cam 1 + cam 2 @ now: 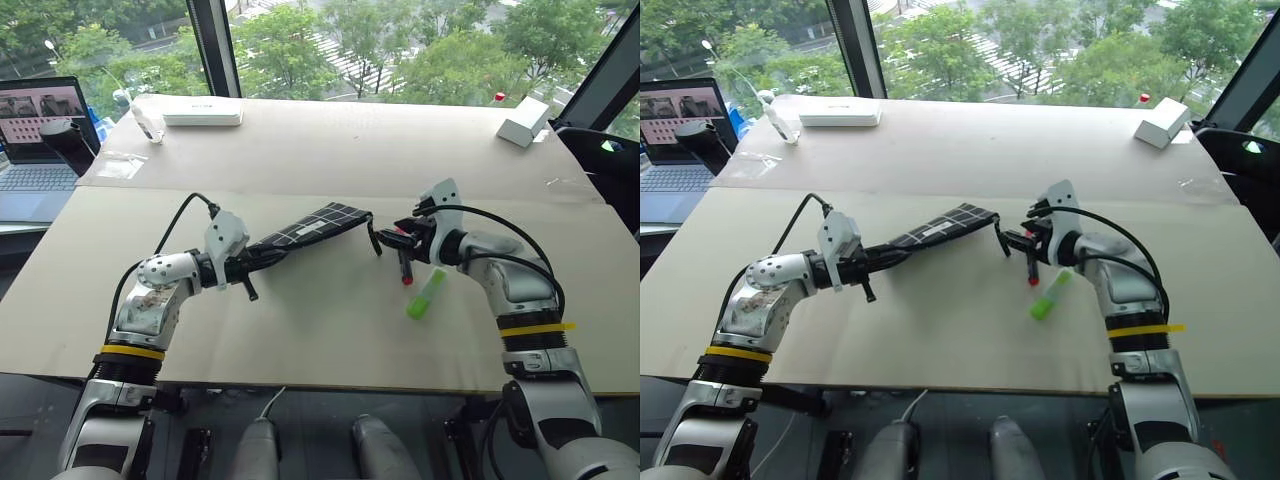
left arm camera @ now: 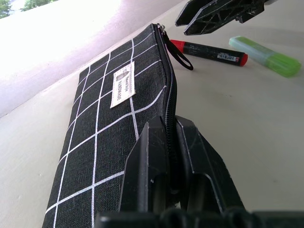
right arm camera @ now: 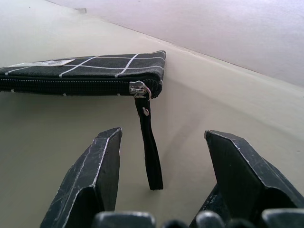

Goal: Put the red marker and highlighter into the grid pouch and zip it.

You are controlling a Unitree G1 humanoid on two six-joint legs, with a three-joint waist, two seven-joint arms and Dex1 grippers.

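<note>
Left gripper [image 1: 262,258] is clamped shut on the near end of the grid pouch [image 1: 315,224], pinching it along the zipper edge and holding it lifted off the tabletop [image 1: 300,330], so the pouch slants out toward the middle of the table. Its white label [image 2: 123,84] faces up in the left wrist view, and the zipper looks fully closed, with the slider at the far end.

Over on the other side, the right gripper [image 1: 392,238] stands with its jaws spread wide and nothing between them. It hovers just beside the pouch's free end, and in the right wrist view the black pull strap [image 3: 150,149] dangles straight down from the slider [image 3: 139,89], right in line with the gap between the two fingers [image 3: 92,183] but not yet touched.

The red marker [image 1: 405,268] lies on the table just under the right gripper, red cap toward the robot. The lime highlighter [image 1: 425,294] lies close beside it, a little nearer the robot's right. Neither has been picked up.

To my eye the step in hand is opening the pouch: one arm braces it, the other lines up on the strap. Next it needs to ease forward, close on that thin hanging strap and draw it along the zipper toward the left gripper. The strap is narrow and limp, so a slight misalignment could let it slip out.
</note>
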